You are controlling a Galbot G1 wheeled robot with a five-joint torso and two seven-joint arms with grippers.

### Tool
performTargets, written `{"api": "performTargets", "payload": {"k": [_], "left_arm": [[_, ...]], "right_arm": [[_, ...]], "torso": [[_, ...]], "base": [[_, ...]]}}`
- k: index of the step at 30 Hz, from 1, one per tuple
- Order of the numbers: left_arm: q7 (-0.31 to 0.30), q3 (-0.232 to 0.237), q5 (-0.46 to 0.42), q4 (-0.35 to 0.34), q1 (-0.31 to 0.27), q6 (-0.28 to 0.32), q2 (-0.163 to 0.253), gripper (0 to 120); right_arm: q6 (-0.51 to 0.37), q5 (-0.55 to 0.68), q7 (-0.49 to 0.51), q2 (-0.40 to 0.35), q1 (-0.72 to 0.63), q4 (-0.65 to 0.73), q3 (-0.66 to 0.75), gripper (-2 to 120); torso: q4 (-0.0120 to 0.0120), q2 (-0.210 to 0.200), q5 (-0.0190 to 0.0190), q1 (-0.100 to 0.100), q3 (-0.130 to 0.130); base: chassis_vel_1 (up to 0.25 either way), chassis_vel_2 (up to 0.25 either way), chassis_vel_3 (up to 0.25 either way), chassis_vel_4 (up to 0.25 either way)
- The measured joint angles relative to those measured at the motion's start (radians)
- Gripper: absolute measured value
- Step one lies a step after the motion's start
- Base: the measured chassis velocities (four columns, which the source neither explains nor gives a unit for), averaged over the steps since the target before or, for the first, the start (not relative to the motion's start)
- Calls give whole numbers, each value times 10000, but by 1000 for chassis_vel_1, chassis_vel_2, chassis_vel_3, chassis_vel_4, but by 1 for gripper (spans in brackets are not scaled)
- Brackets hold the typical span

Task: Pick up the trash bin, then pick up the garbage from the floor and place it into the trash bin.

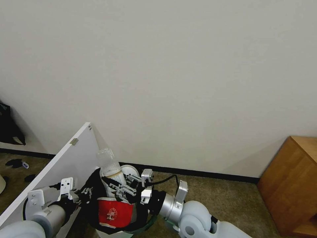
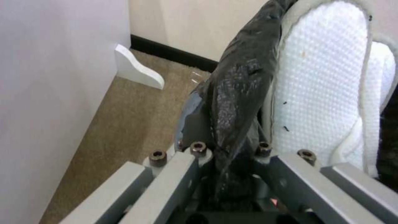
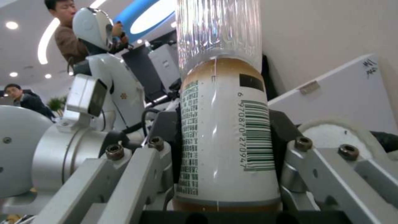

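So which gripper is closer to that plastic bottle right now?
Right. The right gripper is shut on the plastic bottle, holding it upright above the trash bin. The left gripper is off to the side, clamped on the bin's black-bagged rim.

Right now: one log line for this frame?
left tool: shut on trash bin rim | right tool: shut on bottle, over bin | slipper inside

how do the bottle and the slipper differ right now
The bottle is a clear, labelled cylinder standing upright between the right gripper fingers; the slipper is flat, white and textured, tucked inside the trash bin, ungripped. Both are at the bin.
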Motion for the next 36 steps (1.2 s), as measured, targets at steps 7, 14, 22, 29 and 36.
{"api": "performTargets", "payload": {"k": [7, 14, 22, 29, 36], "left_arm": [[18, -17, 12, -50, 6, 0, 10, 4], [20, -22, 11, -85, 0, 0, 10, 4], [20, -12, 7, -97, 4, 0, -4, 4], [19, -10, 3, -103, 14, -1, -29, 4], [-6, 4, 5, -141, 14, 0, -53, 4]], "right_arm": [[-332, 204, 421, -192, -111, 182, 0, 33], [-680, 423, 814, -311, -251, 381, 43, 33], [-922, 638, 1035, -379, -401, 501, 79, 33], [-1016, 574, 1137, -508, -440, 501, 57, 48], [-1077, 499, 1197, -572, -498, 526, 43, 74]], "torso": [[0, 0, 1, 0, 0], [0, 0, 1, 0, 0], [0, 0, 1, 0, 0], [0, 0, 1, 0, 0], [0, 0, 0, 0, 0]], "base": [[0, 0, 0, 0], [0, 0, 0, 0], [0, 0, 0, 0], [0, 0, 0, 0], [0, 0, 0, 0]]}}
